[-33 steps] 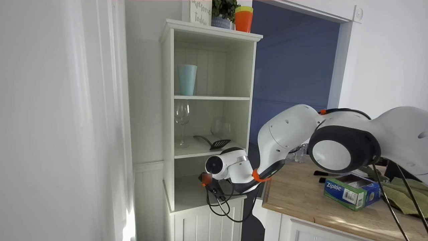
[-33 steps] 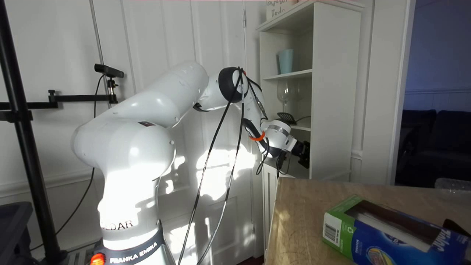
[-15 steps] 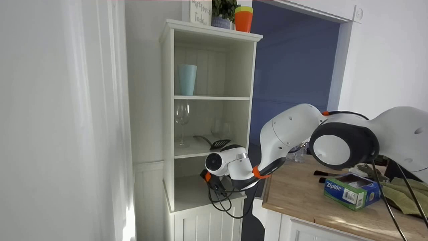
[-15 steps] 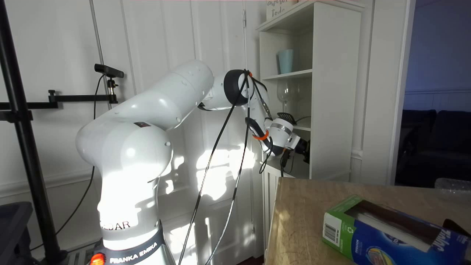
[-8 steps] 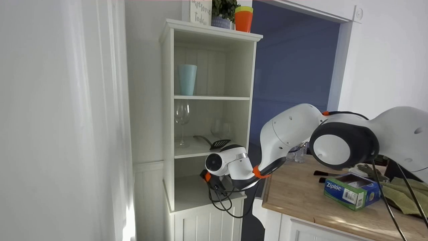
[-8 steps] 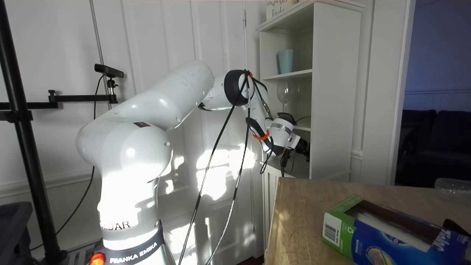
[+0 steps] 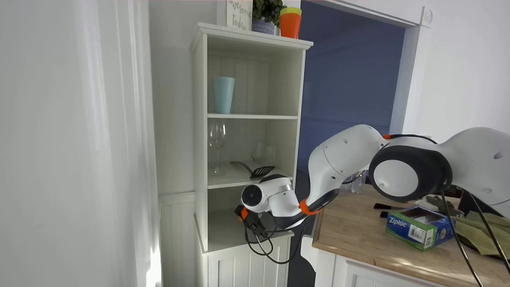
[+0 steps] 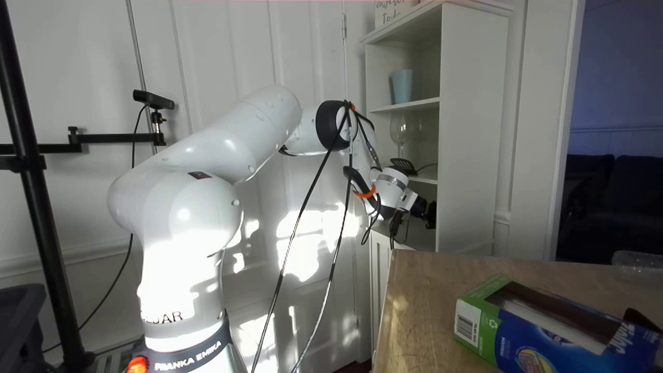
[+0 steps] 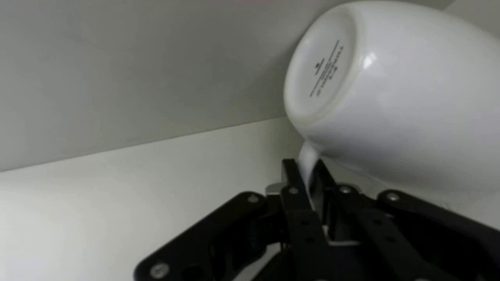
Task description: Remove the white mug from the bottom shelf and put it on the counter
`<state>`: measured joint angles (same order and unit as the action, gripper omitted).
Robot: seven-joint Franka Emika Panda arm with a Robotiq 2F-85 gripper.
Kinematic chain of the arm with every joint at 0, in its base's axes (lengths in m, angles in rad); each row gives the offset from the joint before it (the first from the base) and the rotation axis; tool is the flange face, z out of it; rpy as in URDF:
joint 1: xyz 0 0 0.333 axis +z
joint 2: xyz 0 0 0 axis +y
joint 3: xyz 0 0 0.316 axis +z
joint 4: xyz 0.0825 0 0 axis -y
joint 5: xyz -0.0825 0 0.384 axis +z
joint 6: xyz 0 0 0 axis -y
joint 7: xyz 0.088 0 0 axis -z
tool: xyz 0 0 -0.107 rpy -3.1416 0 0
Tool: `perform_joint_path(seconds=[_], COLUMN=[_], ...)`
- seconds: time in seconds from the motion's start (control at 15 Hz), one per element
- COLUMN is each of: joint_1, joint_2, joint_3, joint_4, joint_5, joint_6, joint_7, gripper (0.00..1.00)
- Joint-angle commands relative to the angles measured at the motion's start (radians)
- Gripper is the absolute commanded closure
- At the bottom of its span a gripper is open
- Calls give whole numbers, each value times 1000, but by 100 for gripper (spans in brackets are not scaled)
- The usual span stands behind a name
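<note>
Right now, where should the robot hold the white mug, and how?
By the handle, I'd say, from the side where it sticks out. It is thin enough to pinch, while the white mug has a wide, round body. In the wrist view the handle points toward the gripper, which has it between its fingers.

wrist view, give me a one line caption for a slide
The gripper pinches the white mug by its handle, its printed base in plain sight.

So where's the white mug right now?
The white mug is at the wrist view's upper right, its handle clamped in the tool, inside the bottom shelf.
</note>
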<state>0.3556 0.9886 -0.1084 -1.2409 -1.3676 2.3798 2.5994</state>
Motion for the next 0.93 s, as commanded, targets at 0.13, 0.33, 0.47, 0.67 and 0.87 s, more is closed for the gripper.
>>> perform_joint_path(seconds=[0.13, 0.33, 0.47, 0.67, 0.87], joint_1=[6, 7, -29, -48, -67], joint_2=[-22, -34, 20, 29, 9], joint_3=[3, -3, 34, 46, 56], joint_4=[-25, -51, 80, 129, 91], joint_5=[-83, -183, -156, -163, -186], joint_6=[20, 65, 66, 96, 149], joint_7=[109, 218, 131, 115, 115], gripper=[95, 96, 96, 96, 96])
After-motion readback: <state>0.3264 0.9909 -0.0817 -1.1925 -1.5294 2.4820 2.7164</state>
